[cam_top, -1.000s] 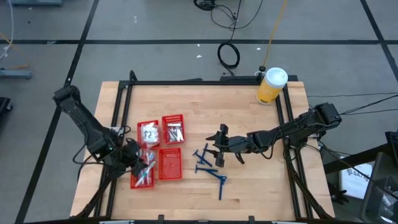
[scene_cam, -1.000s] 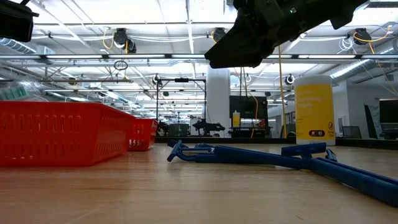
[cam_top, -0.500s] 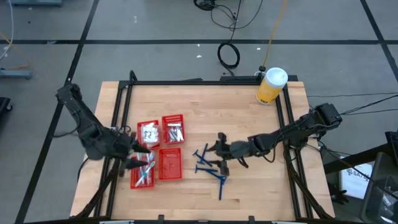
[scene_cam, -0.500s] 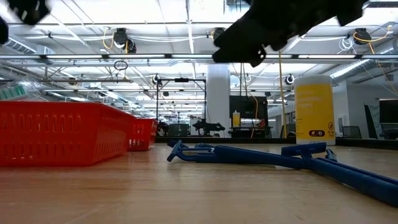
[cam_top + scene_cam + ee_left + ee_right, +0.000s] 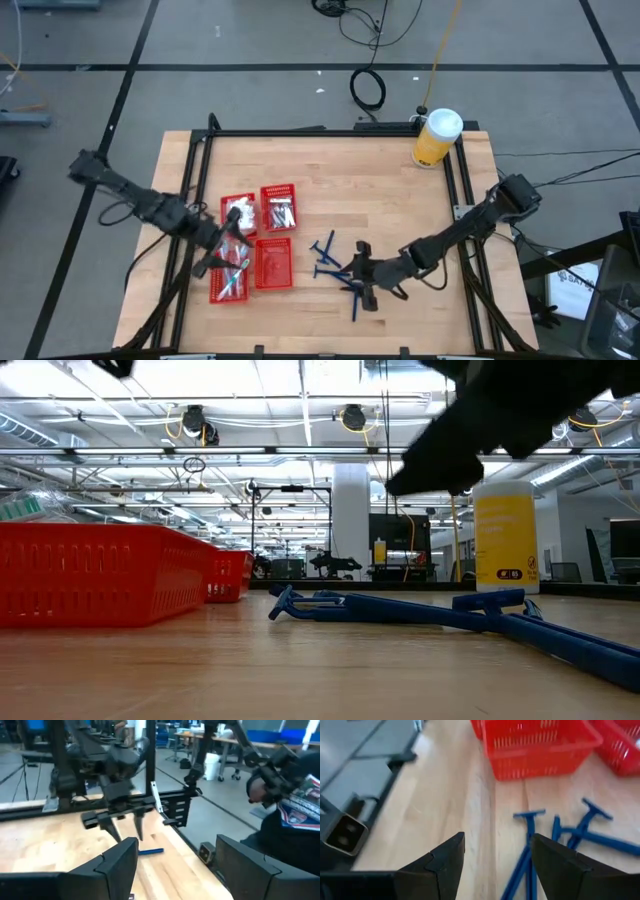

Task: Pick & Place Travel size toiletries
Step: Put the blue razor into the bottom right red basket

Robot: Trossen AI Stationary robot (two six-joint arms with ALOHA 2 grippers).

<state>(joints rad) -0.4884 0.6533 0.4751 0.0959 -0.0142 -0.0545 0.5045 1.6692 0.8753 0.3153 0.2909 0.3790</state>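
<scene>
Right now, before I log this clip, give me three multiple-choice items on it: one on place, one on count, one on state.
1. Where does the yellow jar stand?
A. at the table's far right corner
B. inside a basket
C. beside the razors

2. How many red baskets are on the table?
A. two
B. four
C. six

3. How do the right gripper's jaws stand?
A. shut on a razor
B. open and empty
C. shut on a basket rim

Key: 1 A, the high view shows the jar at the far right corner, apart from all else. 2 B, four baskets sit in a block at the table's left. 3 B, the right wrist view shows nothing held between the jaws, with the blue razors ahead.
</scene>
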